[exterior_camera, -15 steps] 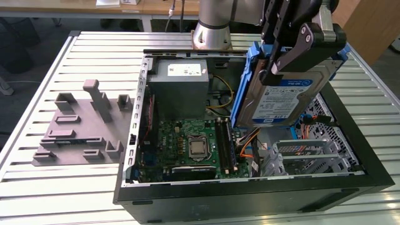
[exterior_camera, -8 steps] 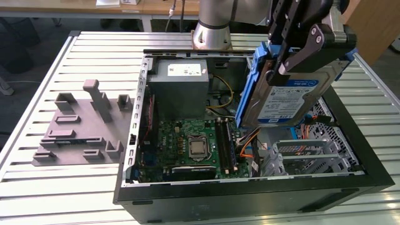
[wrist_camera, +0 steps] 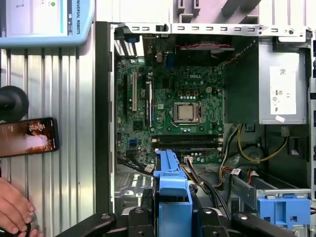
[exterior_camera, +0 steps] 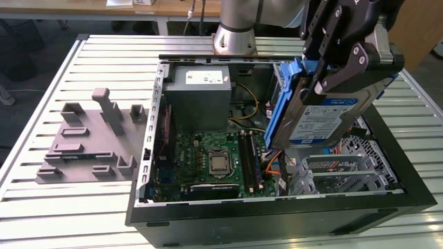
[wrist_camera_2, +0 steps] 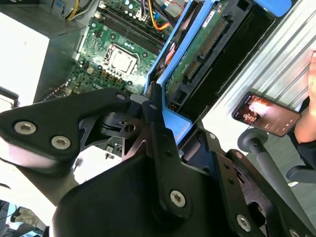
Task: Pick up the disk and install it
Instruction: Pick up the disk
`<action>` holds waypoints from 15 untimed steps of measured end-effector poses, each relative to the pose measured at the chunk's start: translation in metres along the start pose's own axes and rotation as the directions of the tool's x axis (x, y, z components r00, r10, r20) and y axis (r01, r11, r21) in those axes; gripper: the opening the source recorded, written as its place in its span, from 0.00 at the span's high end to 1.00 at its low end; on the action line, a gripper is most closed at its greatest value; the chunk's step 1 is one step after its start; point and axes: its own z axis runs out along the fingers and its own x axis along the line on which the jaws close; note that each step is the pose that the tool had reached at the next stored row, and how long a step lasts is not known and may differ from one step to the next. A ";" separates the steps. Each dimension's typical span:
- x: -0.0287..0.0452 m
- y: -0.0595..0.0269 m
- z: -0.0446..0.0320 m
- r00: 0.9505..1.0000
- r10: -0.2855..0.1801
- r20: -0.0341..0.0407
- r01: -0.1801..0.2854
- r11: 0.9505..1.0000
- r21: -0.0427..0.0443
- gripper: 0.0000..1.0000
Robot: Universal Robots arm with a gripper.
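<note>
My gripper point(exterior_camera: 324, 83) is shut on the disk point(exterior_camera: 322, 116), a silver hard drive with a white-and-blue label in a blue plastic carrier. The disk hangs tilted, almost on edge, above the exterior view's right side of the open computer case point(exterior_camera: 277, 212), over the drive cage point(exterior_camera: 346, 171). In the second wrist view the fingers point(wrist_camera_2: 152, 111) clamp the carrier's blue edge point(wrist_camera_2: 174, 122), and the disk's green circuit board point(wrist_camera_2: 202, 54) faces the camera. In the first wrist view the blue carrier point(wrist_camera: 170, 180) sticks out from the gripper point(wrist_camera: 171, 213) over the case's cables.
Inside the case are the grey power-supply box point(exterior_camera: 201, 96), the motherboard point(exterior_camera: 211, 158) and a blue latch point(wrist_camera: 284, 207). A grey fixture plate point(exterior_camera: 90, 145) lies on the slatted table at the exterior view's left. A phone point(wrist_camera: 27, 136) and a person's hand point(wrist_camera: 15, 207) are beside the case.
</note>
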 end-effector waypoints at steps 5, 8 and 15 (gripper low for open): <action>0.0062 -0.0062 0.0037 1.000 0.000 0.000 0.000 1.000 0.000 0.64; 0.0126 -0.0080 0.0064 1.000 0.000 0.000 0.000 1.000 0.000 0.64; 0.0165 -0.0214 0.0112 1.000 0.000 0.000 0.000 1.000 0.000 0.64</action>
